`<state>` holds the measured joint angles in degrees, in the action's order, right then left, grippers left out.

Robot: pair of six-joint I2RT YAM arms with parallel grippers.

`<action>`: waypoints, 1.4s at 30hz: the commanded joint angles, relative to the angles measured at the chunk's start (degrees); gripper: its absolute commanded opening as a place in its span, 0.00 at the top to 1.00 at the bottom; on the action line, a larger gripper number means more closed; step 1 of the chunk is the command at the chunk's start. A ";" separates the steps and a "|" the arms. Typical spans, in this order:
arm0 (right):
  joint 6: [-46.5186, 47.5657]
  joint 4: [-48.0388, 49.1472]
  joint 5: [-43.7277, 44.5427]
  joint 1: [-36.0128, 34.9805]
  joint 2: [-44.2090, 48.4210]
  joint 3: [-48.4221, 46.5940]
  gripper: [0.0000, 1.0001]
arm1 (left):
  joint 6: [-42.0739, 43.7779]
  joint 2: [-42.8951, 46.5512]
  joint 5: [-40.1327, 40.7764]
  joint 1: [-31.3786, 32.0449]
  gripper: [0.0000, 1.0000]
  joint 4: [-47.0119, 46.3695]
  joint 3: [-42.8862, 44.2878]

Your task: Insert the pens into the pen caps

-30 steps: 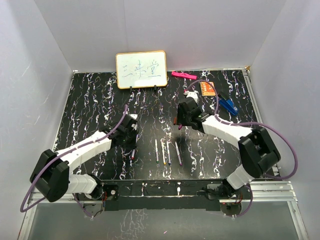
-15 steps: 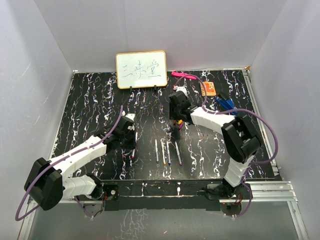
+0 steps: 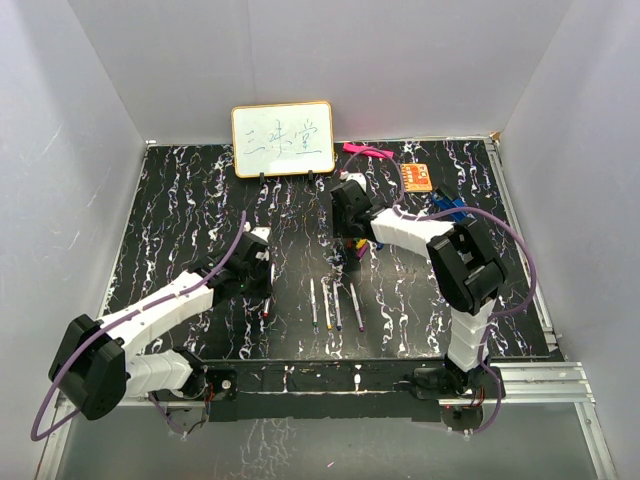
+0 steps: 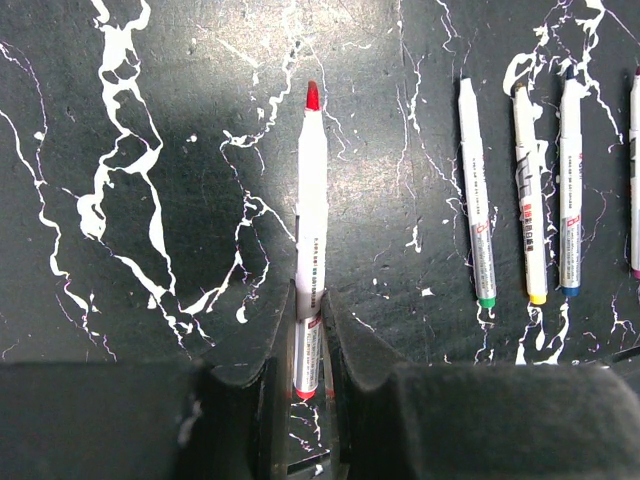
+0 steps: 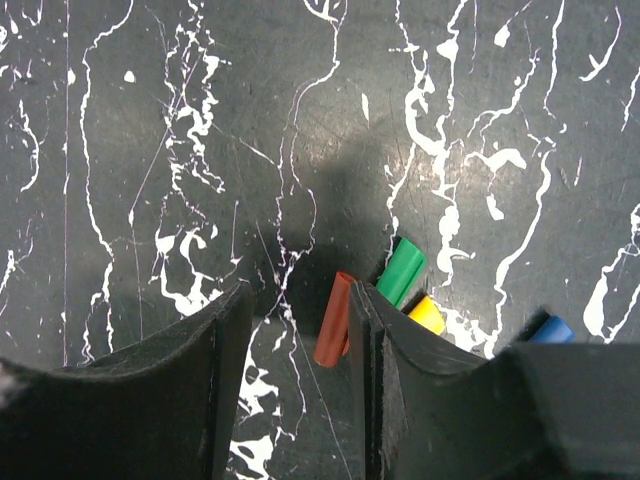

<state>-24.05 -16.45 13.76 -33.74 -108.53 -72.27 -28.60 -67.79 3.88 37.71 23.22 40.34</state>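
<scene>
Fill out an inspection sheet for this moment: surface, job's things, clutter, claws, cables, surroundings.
Surface: black table with white veining.
Job's things: red pen is held in the claw; green pen, yellow pen, blue pen and purple pen lie side by side. Red cap, green cap, yellow cap and blue cap are clustered; purple one beside them.
Clutter: whiteboard, pink marker, orange card, blue clip partly hidden.
Claws: left claw shut on the red pen's barrel; right claw open, red cap between its fingers.
Cables: purple left cable and right cable loop off the arms.
Surroundings: white walls; metal frame at the near edge.
</scene>
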 commanded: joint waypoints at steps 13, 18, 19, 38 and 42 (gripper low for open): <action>1.72 0.65 6.26 -0.10 -4.21 -5.19 0.59 | -0.47 0.25 -1.26 -0.18 1.00 -0.60 -1.85; 1.44 0.26 6.11 -0.04 -4.47 -4.81 0.59 | -1.24 -0.44 -0.89 -0.18 1.00 0.33 -1.84; 1.39 0.24 6.03 0.00 -4.46 -4.59 0.59 | -1.35 -0.68 -0.87 -0.18 1.00 0.41 -1.84; -1.59 -0.71 3.63 -0.01 -2.57 0.82 0.60 | -1.66 -2.59 -1.09 -0.18 1.00 0.29 -1.82; -2.73 -1.40 2.74 -0.10 -2.06 1.67 0.61 | -1.55 -3.06 -1.08 -0.18 1.00 0.15 -1.53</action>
<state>-24.75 -15.92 18.00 -33.74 -112.55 -72.38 -29.89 -70.13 3.49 37.71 22.74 39.22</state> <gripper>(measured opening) 0.400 0.119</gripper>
